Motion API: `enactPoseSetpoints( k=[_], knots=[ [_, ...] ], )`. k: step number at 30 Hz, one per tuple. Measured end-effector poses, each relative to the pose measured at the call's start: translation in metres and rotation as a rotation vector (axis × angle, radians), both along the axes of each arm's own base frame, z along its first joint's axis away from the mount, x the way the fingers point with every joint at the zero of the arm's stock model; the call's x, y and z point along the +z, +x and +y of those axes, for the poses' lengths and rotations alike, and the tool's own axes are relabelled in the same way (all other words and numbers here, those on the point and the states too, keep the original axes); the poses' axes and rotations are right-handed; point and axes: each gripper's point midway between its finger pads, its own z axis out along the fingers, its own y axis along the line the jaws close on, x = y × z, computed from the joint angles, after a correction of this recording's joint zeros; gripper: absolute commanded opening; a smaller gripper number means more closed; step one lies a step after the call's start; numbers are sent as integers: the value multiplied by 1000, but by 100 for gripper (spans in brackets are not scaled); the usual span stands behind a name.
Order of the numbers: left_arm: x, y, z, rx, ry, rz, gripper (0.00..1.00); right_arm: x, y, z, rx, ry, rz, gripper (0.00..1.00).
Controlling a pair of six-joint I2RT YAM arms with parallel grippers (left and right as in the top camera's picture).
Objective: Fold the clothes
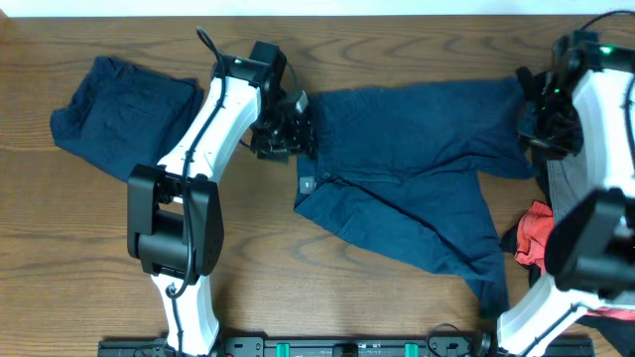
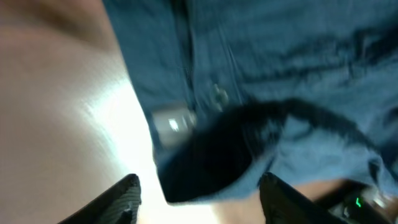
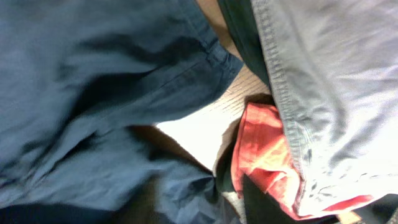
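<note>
Dark navy shorts (image 1: 407, 169) lie spread out across the middle of the table, with a small tag (image 1: 307, 184) at their left edge. My left gripper (image 1: 288, 131) hovers at that left end. In the left wrist view its fingers (image 2: 121, 199) stand wide apart, and a dark fold of the shorts (image 2: 211, 168) hangs loose just ahead between them, ungripped. My right gripper (image 1: 548, 114) sits over the shorts' right end. Its fingers show only as blurs in the right wrist view, which holds navy, grey and red cloth (image 3: 106, 81) and some bare wood.
A folded navy piece (image 1: 119, 109) lies at the far left. A heap of grey (image 1: 568, 183), red (image 1: 536, 228) and black clothes sits at the right edge under the right arm. Bare wood runs along the front of the table (image 1: 327, 297).
</note>
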Motion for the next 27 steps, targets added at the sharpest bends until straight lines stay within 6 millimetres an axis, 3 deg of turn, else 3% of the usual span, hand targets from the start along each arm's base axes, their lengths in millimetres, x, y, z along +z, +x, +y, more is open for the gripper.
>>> enactPoseSetpoints(
  k=[3,6,11,18,19,21,22,23,24,27],
  knots=[
    [3,-20,-3,-45,-7,64,74,31,-8,4,13,1,-74,70],
    [3,-27,-6,-83,-4,73,77,47,-18,7,16,1,-96,71],
    [-3,-37,-13,-137,13,78,77,49,-29,10,17,12,-65,70],
    [-39,-58,-32,-235,89,54,81,49,-29,14,24,36,-64,69],
    [-43,-59,-33,-239,99,47,78,49,-29,15,25,39,-63,69],
    [-51,-61,-34,-238,117,35,62,49,-30,16,27,44,-62,69],
    [-54,-60,-35,-235,121,29,45,49,-30,16,28,46,-61,68],
    [-55,-58,-35,-233,125,20,12,49,-30,16,29,48,-60,68],
    [-56,-55,-35,-235,125,7,6,49,-30,17,31,49,-59,67],
    [-57,-50,-33,-230,135,-12,6,48,-31,17,36,53,-55,67]
  ],
)
